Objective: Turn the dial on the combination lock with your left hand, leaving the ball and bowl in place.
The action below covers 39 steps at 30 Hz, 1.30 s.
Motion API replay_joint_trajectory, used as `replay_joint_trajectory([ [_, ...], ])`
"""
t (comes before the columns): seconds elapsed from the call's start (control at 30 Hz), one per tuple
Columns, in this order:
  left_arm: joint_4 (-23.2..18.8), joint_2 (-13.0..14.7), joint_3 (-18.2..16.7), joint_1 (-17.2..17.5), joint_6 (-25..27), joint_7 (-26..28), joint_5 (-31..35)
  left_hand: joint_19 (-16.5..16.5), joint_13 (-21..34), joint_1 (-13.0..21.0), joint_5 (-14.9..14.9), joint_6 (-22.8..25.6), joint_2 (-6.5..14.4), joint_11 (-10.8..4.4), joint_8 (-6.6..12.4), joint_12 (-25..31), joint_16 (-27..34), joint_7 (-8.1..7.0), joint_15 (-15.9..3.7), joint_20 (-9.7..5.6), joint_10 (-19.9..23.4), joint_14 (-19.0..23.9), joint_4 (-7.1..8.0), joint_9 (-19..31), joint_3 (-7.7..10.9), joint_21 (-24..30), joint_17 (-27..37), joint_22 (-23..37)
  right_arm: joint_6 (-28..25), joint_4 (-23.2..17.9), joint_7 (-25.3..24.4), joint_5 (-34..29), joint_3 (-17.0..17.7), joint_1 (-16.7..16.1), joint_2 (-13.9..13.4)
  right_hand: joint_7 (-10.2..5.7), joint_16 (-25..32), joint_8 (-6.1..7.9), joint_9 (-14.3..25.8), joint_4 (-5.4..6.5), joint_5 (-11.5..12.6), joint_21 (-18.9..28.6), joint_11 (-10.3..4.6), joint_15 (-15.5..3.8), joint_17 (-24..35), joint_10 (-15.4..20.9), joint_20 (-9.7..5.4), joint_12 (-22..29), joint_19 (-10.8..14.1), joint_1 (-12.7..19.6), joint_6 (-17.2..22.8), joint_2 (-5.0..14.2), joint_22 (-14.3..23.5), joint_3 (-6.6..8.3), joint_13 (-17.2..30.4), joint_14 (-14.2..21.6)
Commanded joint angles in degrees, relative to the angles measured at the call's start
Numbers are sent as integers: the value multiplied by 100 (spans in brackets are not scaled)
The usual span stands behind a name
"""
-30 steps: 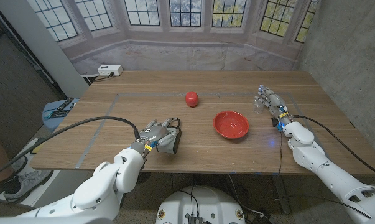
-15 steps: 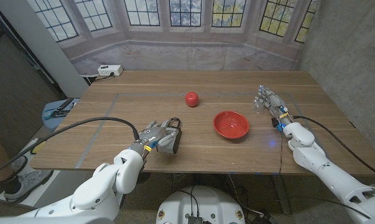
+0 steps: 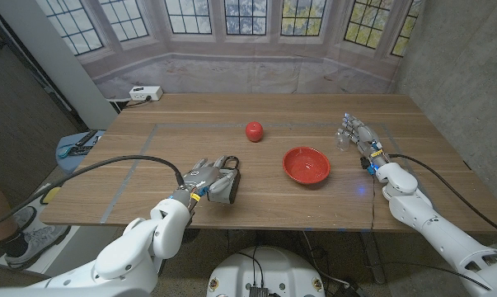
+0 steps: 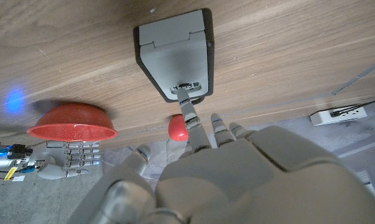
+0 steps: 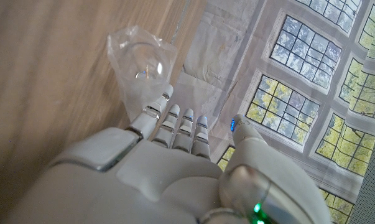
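Combination lock (image 3: 226,183) lies near-left on the worktop (image 3: 149,157); left hand (image 3: 200,179) fingers (image 4: 188,112) touch its dial, apparently one fingertip. Rigid, probably heavy; roll only the dial. Ball (image 3: 254,130), bowl (image 3: 306,164) untouched; right hand (image 3: 358,135) fingers apart, idle.

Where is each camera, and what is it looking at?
Head view: on the robot's head, looking down at the table; both arms show.
Left wrist view: behind the left hand, facing the lock.
Right wrist view: behind the right hand, facing a clear cup.
Head and left wrist views share the lock, bowl and ball.
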Motion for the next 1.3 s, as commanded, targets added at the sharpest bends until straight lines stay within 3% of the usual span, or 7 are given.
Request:
replay_joint_trajectory([
  [0.03,-73,59,80,-113,-37,-44,348,-169,20,29,22,105,45,11,41,51,4,28,-4,30,117,75,-33,15,8,9,3,18,-5,-54,-21,-8,0,-33,-9,-6,14,6,22,11,-15,27,5,-331,23,6,-311,21,36,48,1,-7,29,22,18,-4],
  [0.6,52,67,-177,-20,-284,-141,280,-167,18,25,21,183,43,4,26,52,-1,80,-9,40,243,122,-30,14,10,-1,4,19,-52,-92,-78,-14,-10,-66,10,-1,17,6,22,13,-16,27,3,-334,23,2,-310,20,38,47,0,-8,29,22,18,1],
  [1.3,381,-43,-188,-336,-565,-500,116,-139,20,23,20,173,38,-28,-11,24,-10,73,-29,45,280,150,-29,14,11,0,4,18,-103,233,20,-14,-69,187,113,-2,21,4,22,15,-16,27,11,-325,24,7,-307,22,40,44,-6,-8,29,21,18,5],
])
